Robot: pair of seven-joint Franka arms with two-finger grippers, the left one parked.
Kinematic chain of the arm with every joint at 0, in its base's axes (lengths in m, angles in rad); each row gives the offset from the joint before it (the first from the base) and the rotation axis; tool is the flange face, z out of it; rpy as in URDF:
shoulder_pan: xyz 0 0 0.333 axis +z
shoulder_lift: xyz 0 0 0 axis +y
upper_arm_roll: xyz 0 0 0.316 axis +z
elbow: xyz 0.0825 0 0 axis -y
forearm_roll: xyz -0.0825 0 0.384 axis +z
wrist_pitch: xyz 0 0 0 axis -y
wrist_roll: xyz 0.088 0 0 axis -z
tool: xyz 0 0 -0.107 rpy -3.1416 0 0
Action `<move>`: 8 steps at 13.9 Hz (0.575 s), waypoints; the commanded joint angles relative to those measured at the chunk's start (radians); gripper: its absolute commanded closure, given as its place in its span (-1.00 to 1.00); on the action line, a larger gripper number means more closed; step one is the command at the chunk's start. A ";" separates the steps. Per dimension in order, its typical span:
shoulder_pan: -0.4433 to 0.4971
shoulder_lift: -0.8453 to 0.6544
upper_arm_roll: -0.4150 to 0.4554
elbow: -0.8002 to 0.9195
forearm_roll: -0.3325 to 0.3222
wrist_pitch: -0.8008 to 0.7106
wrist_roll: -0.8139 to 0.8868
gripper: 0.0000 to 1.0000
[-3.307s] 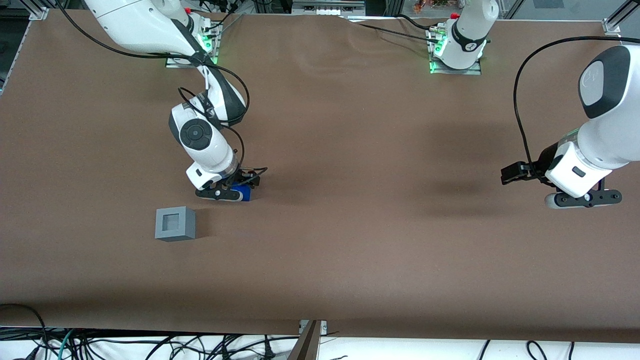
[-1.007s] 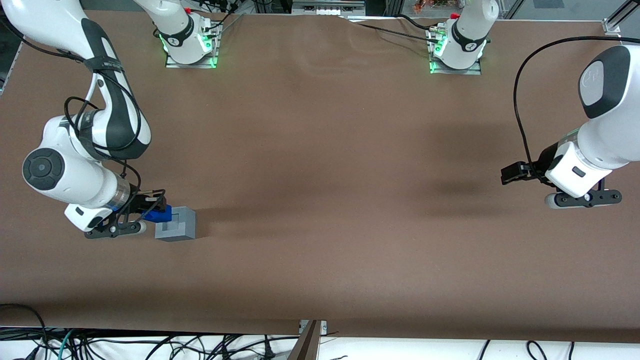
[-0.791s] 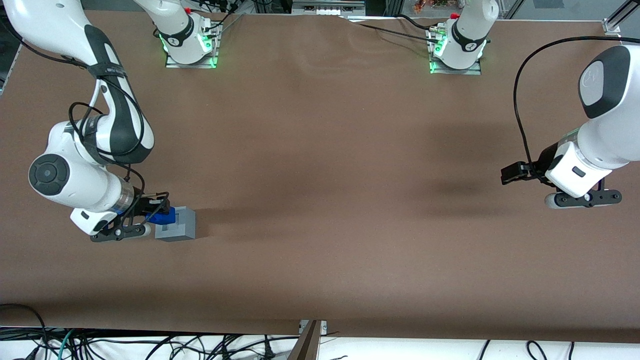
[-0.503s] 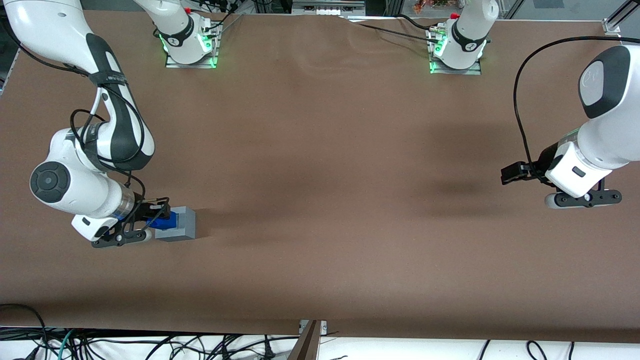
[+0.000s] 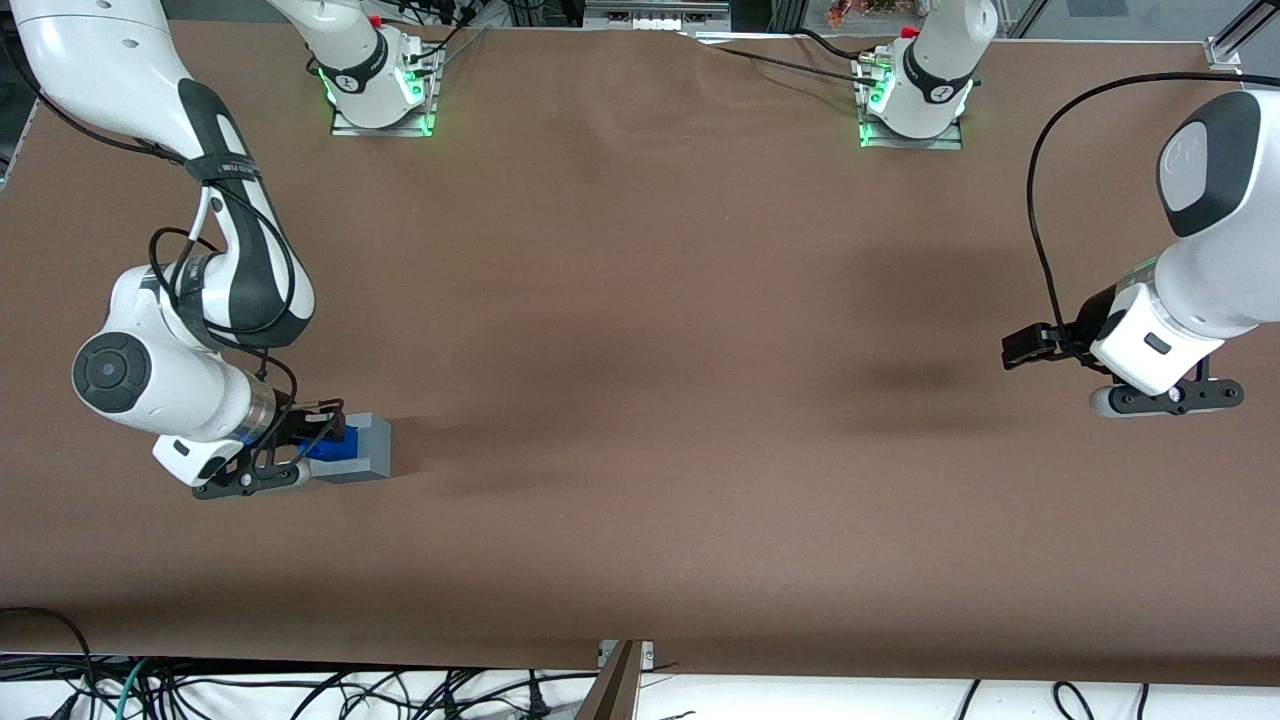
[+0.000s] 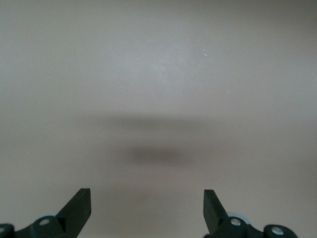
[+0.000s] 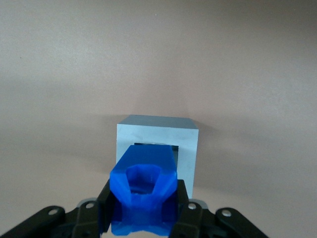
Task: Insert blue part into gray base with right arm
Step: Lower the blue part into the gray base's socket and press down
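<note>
Our gripper (image 7: 143,218), jaws clenched on the blue part (image 7: 143,191), hovers above the gray base (image 7: 185,148); we should square it over the recess, then lower gently.

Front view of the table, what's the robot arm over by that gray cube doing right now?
The white robot arm with black joint bands has its black two-finger gripper shut on a small deep-blue knobbly plastic block. It holds that block over the light gray plastic cube, which sits on the brown table toward the working arm's end. The cube's square recess shows just past the block, so the blue piece is lined up above the opening but not yet seated in it.
</note>
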 commanded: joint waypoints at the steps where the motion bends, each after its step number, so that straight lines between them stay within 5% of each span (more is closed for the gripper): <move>1: -0.011 0.023 0.007 0.028 0.004 -0.005 -0.025 0.26; 8: -0.016 0.035 -0.001 0.028 0.006 -0.005 -0.024 0.26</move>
